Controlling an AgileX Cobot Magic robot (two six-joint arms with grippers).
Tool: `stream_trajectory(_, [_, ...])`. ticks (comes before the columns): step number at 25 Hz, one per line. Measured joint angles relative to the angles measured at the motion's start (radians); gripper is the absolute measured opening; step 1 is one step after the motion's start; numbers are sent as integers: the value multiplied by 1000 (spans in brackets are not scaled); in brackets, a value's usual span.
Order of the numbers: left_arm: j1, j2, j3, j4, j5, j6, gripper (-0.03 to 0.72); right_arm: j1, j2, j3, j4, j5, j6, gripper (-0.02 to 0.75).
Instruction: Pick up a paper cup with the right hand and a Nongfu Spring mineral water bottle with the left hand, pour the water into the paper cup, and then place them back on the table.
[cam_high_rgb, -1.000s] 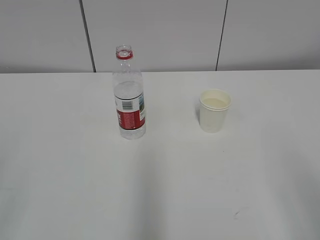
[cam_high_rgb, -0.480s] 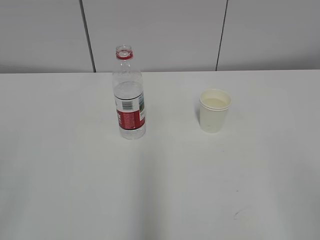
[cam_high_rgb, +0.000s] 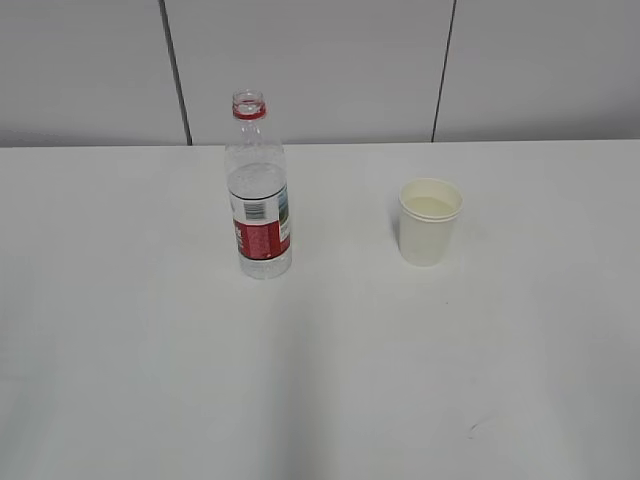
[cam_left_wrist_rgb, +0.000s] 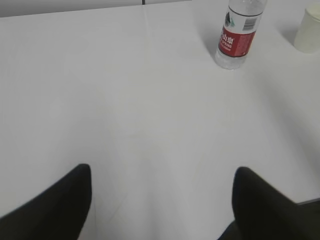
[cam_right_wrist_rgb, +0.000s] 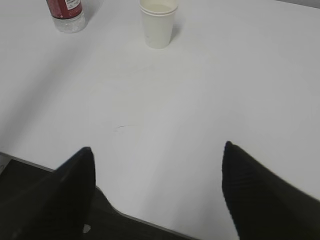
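The Nongfu Spring mineral water bottle (cam_high_rgb: 259, 195) stands upright and uncapped on the white table (cam_high_rgb: 150, 350), left of centre, partly filled with clear water. It also shows in the left wrist view (cam_left_wrist_rgb: 237, 34) and the right wrist view (cam_right_wrist_rgb: 66, 12). The paper cup (cam_high_rgb: 429, 220) stands upright to its right, with liquid visible inside; it shows in the right wrist view (cam_right_wrist_rgb: 158, 22) and the left wrist view (cam_left_wrist_rgb: 308, 30). My left gripper (cam_left_wrist_rgb: 162, 175) is open and empty, far in front of the bottle. My right gripper (cam_right_wrist_rgb: 157, 157) is open and empty near the table's front edge. Neither arm shows in the exterior view.
A small dark scuff mark (cam_high_rgb: 472, 430) lies on the table at the front right, also in the right wrist view (cam_right_wrist_rgb: 122, 127). Grey wall panels (cam_high_rgb: 320, 70) stand behind the table. The table's front edge (cam_right_wrist_rgb: 150, 222) shows under the right gripper.
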Motion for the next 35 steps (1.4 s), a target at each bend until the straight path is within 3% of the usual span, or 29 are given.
stream_trajectory(7, [0,0,0,0,0,0,522,52,0,0,0,0,-3,591])
stream_trajectory(16, [0,0,0,0,0,0,509,52,0,0,-61,-2,90,591])
stream_trajectory(35, [0,0,0,0,0,0,501,52,0,0,-52,-4,104,591])
